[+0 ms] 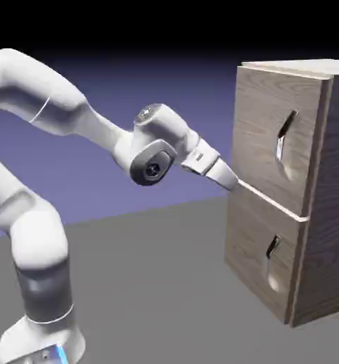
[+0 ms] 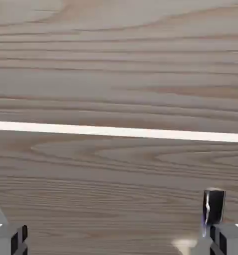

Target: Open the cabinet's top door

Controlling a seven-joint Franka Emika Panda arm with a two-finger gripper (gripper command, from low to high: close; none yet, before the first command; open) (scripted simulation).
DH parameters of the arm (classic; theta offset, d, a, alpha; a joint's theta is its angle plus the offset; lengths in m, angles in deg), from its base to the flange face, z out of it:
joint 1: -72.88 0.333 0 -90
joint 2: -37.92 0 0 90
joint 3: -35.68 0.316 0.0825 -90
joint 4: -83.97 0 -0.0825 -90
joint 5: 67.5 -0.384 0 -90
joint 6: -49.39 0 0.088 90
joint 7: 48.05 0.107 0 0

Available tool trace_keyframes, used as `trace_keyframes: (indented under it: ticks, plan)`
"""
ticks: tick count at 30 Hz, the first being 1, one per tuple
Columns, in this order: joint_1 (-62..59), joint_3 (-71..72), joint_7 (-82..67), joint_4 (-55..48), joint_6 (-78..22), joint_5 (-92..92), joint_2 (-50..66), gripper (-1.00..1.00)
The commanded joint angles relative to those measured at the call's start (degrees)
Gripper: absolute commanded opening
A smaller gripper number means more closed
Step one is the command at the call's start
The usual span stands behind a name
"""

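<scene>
Nearest me, at the exterior view's lower left, the white robot's base (image 1: 40,341) stands on the grey surface (image 1: 151,291). From there the arm (image 1: 40,234) bends up and over toward the cabinet (image 1: 328,185) at right. Its tool (image 2: 119,240) is spread wide, tips well apart with nothing between them, pointing down at a slant near the pale seam (image 1: 271,200) between the panels. I can't tell whether it touches the wood. The top door (image 1: 261,128) is shut, above the shorter lower panel (image 1: 254,249), its shiny handle (image 1: 286,135) upright but leaning. Behind hangs the blue-violet backdrop (image 1: 179,85).
</scene>
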Motion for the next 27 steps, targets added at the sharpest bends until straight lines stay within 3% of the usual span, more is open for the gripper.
trace_keyframes:
  ticks: [1, 27]
  plan:
    - [0.81, -0.95, -0.94, -0.36, -0.13, 2.5, -0.41, 1.0]
    - [21.93, -25.68, -25.44, -9.65, -3.59, 67.28, -10.93, 1.0]
